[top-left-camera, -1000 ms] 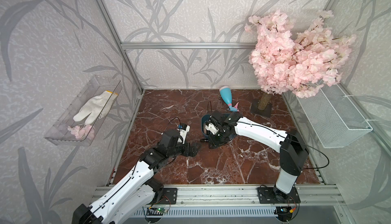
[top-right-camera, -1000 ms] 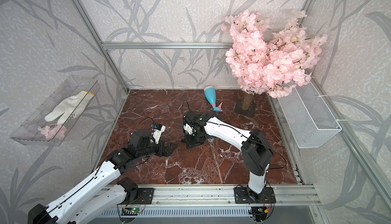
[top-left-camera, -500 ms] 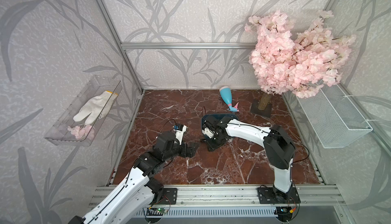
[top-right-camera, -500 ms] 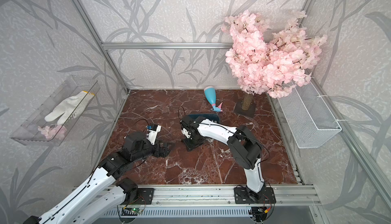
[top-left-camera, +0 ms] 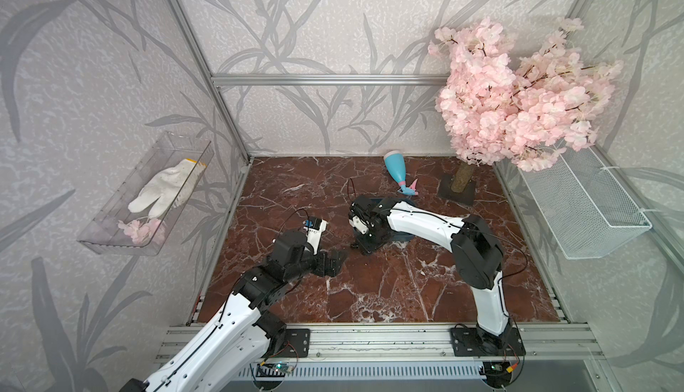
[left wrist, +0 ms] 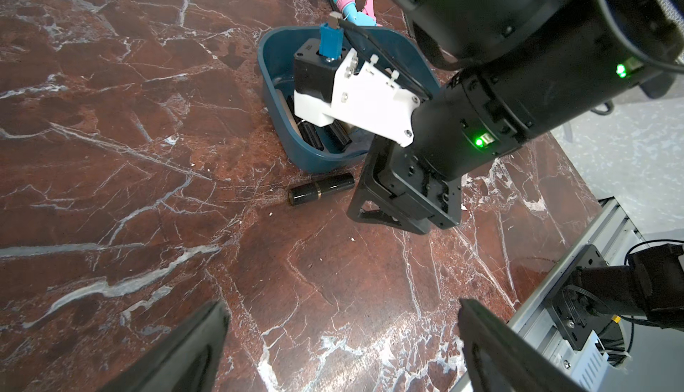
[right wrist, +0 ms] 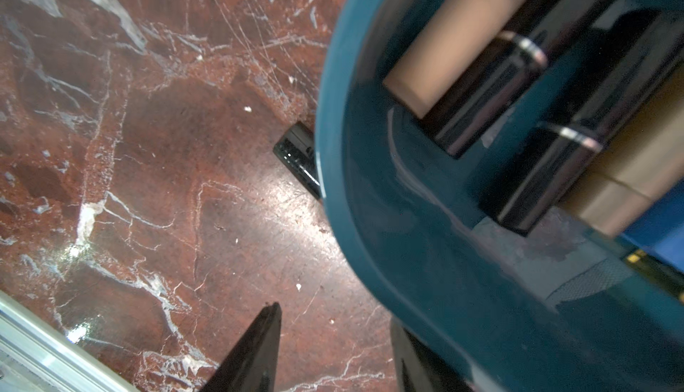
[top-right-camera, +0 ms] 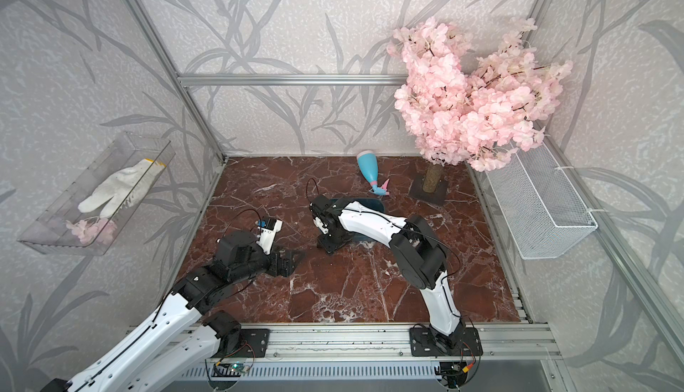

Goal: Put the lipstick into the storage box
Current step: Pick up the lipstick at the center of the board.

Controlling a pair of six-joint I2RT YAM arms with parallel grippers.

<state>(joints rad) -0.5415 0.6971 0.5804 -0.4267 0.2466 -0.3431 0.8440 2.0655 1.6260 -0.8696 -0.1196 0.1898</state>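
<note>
1. Dark teal-blue rounded plastic tub (left wrist: 314,160): smooth, glossy, with soft reflections
2. Black cylindrical lipstick tube (left wrist: 320,194): shiny, hard plastic look, with a thin metallic band
3. Red-brown marble-patterned tabletop (left wrist: 148,149): polished, white-veined, with fine scratches and patches of glare
4. White wire-mesh wall basket (top-left-camera: 577,205): painted metal, matt
5. Clear rectangular wall tray (top-left-camera: 111,245): transparent hard plastic, smooth
6. White knitted glove (top-left-camera: 166,190): soft, matt cloth
7. Silver frame rail (top-left-camera: 325,80): brushed aluminium look

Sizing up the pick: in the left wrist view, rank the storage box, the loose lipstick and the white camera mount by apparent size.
1. storage box, partly hidden
2. white camera mount, nearer the lens, so its rank is unsure
3. lipstick, clearly smallest
</note>
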